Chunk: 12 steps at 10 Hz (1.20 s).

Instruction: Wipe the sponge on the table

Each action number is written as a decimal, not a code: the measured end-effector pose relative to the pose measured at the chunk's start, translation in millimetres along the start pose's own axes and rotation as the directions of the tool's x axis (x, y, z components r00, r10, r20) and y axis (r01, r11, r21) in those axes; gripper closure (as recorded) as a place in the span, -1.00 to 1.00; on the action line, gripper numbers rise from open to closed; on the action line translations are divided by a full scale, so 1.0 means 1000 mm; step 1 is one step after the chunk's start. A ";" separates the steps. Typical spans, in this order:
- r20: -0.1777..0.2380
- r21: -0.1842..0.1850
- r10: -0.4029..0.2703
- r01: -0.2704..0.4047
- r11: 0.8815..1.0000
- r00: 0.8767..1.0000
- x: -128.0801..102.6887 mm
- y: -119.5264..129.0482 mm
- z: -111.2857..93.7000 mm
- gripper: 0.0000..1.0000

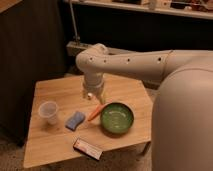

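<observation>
Gripper point(93, 97) hangs over the middle of the table point(52, 90), pointing down, high above it. It is partly open. Sponge point(75, 120) lies flat on the table, apart from the gripper, between a clear cup point(48, 111) and a green bowl point(117, 118), just beside an orange stick-shaped item. Flat dark-and-white box point(88, 148) lies near the front edge.
</observation>
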 end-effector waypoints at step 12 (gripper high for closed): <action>-0.048 -0.058 -0.161 0.158 0.986 0.986 0.003 -0.010 0.014 -0.30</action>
